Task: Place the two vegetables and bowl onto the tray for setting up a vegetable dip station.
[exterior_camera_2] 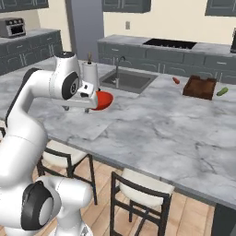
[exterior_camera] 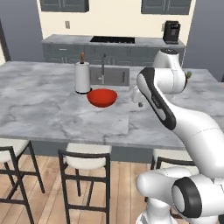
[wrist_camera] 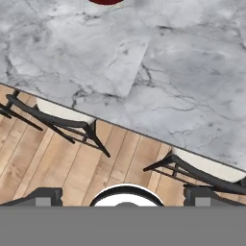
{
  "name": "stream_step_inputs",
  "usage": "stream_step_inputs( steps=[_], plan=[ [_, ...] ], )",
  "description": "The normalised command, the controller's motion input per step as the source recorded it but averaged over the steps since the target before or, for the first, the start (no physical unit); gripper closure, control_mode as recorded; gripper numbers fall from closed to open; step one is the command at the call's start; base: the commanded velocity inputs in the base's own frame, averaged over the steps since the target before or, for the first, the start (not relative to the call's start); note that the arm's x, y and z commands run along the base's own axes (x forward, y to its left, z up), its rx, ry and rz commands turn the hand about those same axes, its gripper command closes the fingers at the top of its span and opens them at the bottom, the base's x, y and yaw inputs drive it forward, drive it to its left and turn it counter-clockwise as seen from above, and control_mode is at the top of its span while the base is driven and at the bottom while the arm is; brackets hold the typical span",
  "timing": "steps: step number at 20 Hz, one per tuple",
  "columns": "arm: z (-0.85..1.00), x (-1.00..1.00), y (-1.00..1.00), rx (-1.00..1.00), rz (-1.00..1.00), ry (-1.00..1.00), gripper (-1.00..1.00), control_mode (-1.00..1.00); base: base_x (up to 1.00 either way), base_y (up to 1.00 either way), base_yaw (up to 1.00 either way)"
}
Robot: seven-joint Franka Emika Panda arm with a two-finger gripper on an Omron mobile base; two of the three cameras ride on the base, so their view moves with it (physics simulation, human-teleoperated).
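Red bowl (exterior_camera: 102,97) on marble counter (exterior_camera: 52,113), just beyond open pincer (wrist_camera: 122,197)

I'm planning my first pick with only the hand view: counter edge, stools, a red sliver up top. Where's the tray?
Observer: The tray sits far across the counter, right of the sink.
Operator: Loaded yet?
Observer: It looks empty. The carrot lies on the counter to its left and the cucumber to its right.
Operator: And the red sliver?
Observer: That's the bowl, beside a paper-towel roll.
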Motion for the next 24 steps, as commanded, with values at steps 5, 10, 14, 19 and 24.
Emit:
stream_step_inputs(
  steps=[5, 10, 14, 19, 24],
  plan=[
    [0.0, 0.0, 0.0, 0.0, 0.0, 0.0, -1.0, 1.0, 0.0, 0.55, -0.26],
    [0.0, 0.0, 0.0, 0.0, 0.0, 0.0, -1.0, 1.0, 0.0, 0.57, -0.22],
    [0.0, 0.0, 0.0, 0.0, 0.0, 0.0, -1.0, 1.0, 0.01, 0.56, -0.22],
    [0.0, 0.0, 0.0, 0.0, 0.0, 0.0, -1.0, 1.0, 0.07, 0.53, -0.29],
    [0.0, 0.0, 0.0, 0.0, 0.0, 0.0, -1.0, 1.0, 0.16, 0.55, -0.22]
  ],
)
